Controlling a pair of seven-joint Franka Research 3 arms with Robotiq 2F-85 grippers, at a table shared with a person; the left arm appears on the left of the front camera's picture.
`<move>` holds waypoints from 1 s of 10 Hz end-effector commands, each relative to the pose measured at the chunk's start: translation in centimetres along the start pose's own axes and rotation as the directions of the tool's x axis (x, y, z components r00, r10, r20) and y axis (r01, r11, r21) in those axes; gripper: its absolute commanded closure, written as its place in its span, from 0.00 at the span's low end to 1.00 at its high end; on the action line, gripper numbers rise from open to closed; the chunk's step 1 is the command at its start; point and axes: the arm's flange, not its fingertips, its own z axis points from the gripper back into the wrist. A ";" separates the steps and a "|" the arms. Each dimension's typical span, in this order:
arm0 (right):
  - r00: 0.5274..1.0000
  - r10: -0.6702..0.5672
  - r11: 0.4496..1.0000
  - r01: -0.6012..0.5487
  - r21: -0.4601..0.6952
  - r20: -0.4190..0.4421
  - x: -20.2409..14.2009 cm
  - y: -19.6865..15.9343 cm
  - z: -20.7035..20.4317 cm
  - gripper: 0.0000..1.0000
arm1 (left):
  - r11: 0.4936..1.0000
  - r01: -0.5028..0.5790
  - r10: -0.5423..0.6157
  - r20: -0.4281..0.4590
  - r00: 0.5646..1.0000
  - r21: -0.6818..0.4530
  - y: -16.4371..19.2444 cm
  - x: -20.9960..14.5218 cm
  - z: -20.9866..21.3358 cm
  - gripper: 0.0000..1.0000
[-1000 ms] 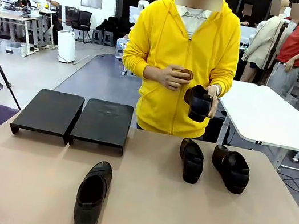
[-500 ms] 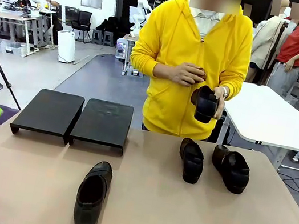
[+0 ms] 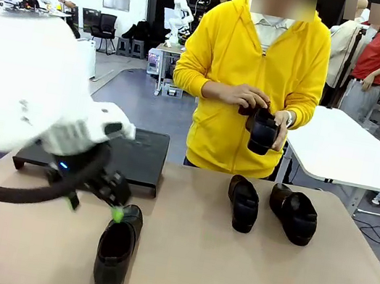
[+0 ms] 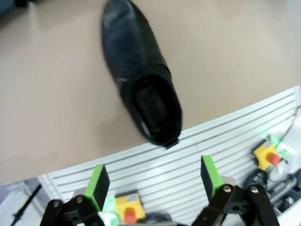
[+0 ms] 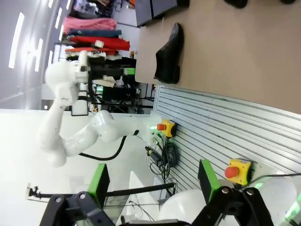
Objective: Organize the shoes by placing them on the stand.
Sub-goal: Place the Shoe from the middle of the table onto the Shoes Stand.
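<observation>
Shoe nearest me (image 3: 115, 250) lies on the table (image 3: 184, 259), my left gripper (image 4: 153, 181) hovering above it, fingers spread. My right gripper (image 5: 153, 181) is spread too. Beyond: the stand (image 3: 136, 155), two shoes (image 3: 244, 204) right of it, and a fourth (image 3: 262, 131) in the person's hands (image 3: 246, 97).

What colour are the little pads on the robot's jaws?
Bright green pads, clearest in the left wrist view.
</observation>
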 end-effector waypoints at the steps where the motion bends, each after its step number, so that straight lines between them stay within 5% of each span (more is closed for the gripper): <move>1: 1.000 0.029 0.999 -0.029 0.024 0.010 0.1 0.2 0.3 0.00 | 0.997 -0.064 0.062 -0.049 0.997 -0.045 -1.3 0.8 -2.5 0.00; 6: 1.000 0.029 0.999 -0.029 0.024 0.010 0.1 0.2 0.3 0.00 | 0.999 -0.012 0.010 -0.055 0.998 -0.034 -1.7 0.6 -3.7 0.00; 10: 1.000 0.029 0.999 -0.029 0.024 0.010 0.1 0.2 0.3 0.00 | 0.989 -0.136 0.137 0.007 0.991 -0.062 -3.2 1.8 -7.1 0.00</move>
